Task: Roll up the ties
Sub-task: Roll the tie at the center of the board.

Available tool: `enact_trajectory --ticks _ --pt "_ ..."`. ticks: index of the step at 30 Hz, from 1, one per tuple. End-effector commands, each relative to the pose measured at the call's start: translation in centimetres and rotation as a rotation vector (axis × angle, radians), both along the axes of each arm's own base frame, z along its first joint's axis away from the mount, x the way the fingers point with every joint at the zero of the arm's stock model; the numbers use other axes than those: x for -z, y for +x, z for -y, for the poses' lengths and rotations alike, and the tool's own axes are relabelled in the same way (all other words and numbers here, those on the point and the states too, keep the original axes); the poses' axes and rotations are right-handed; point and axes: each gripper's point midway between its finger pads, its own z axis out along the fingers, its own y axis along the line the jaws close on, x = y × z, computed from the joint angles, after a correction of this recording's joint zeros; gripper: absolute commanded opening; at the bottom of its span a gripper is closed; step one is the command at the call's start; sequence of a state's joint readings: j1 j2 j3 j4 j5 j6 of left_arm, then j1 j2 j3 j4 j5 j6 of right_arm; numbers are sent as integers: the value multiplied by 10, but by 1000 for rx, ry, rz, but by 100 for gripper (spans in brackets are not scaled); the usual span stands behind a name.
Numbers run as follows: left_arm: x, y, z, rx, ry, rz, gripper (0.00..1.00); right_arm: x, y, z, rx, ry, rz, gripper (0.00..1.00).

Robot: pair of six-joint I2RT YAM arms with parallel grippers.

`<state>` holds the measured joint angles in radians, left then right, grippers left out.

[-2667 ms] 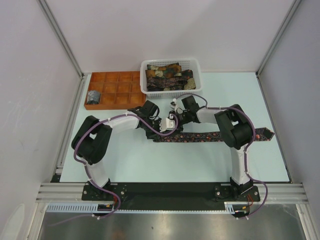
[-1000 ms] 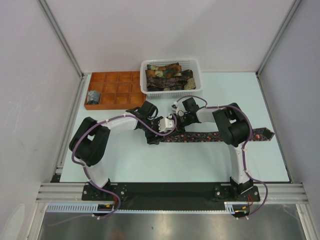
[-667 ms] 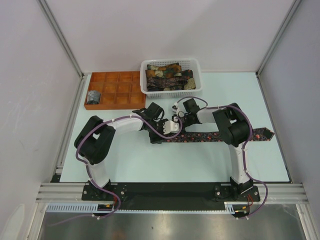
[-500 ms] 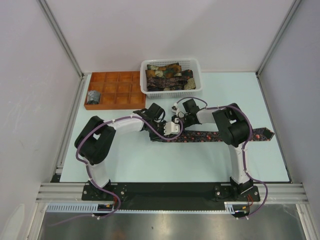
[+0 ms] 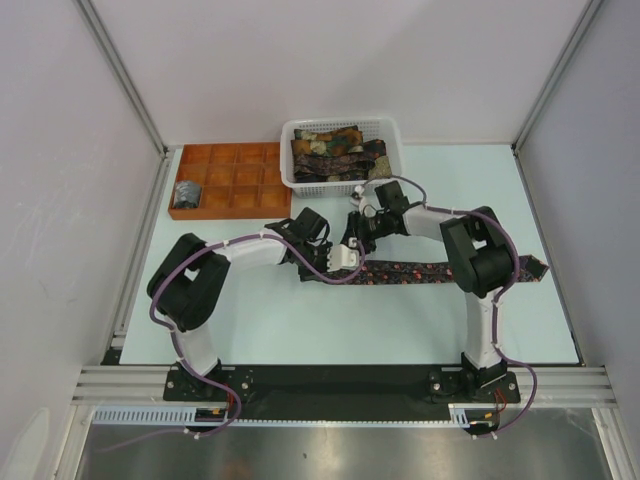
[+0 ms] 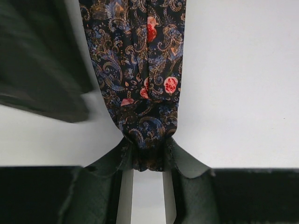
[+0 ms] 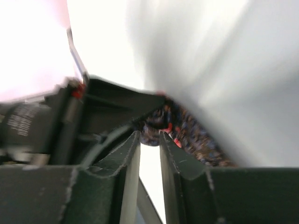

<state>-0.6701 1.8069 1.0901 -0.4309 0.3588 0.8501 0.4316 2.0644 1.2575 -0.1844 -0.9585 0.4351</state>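
Observation:
A dark tie [image 5: 440, 271] with small pink-red flowers lies flat across the table, its pointed end at the right. My left gripper [image 5: 338, 258] is at the tie's left end. In the left wrist view it [image 6: 147, 156] is shut on the bunched end of the tie [image 6: 140, 70], which runs away from the jaws. My right gripper [image 5: 357, 232] is just behind the left one. In the blurred right wrist view its jaws [image 7: 149, 135] are almost closed, holding nothing, with the tie [image 7: 196, 140] beyond their tips.
A white mesh basket [image 5: 392, 135] at the back holds several more ties [image 5: 335, 152]. An orange compartment tray [image 5: 230, 185] stands to its left, with one rolled tie [image 5: 186, 193] in a front left cell. Grey walls enclose the table.
My left gripper has moved right along the tie's left end. My right gripper has shifted back and slightly right, toward the basket, and its arm has swung right.

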Motion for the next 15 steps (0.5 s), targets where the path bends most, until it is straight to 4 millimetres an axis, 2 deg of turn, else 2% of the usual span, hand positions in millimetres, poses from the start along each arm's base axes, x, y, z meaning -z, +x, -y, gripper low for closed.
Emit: enact_trajectory --ticks 1,5,7,11,15 --pt "15 -22 -21 2 77 -75 17 -16 37 11 35 -39 121 26" --pt "10 -17 -17 -10 58 -65 17 16 42 17 17 -146 131 22" --pt "9 -17 -16 -21 50 -65 17 28 34 21 -4 -199 112 20" --pt "6 -13 -15 -46 27 -55 16 39 20 22 -68 -246 121 20" --pt "-2 -8 -11 -74 -14 -42 16 38 -3 20 -166 -242 95 12"
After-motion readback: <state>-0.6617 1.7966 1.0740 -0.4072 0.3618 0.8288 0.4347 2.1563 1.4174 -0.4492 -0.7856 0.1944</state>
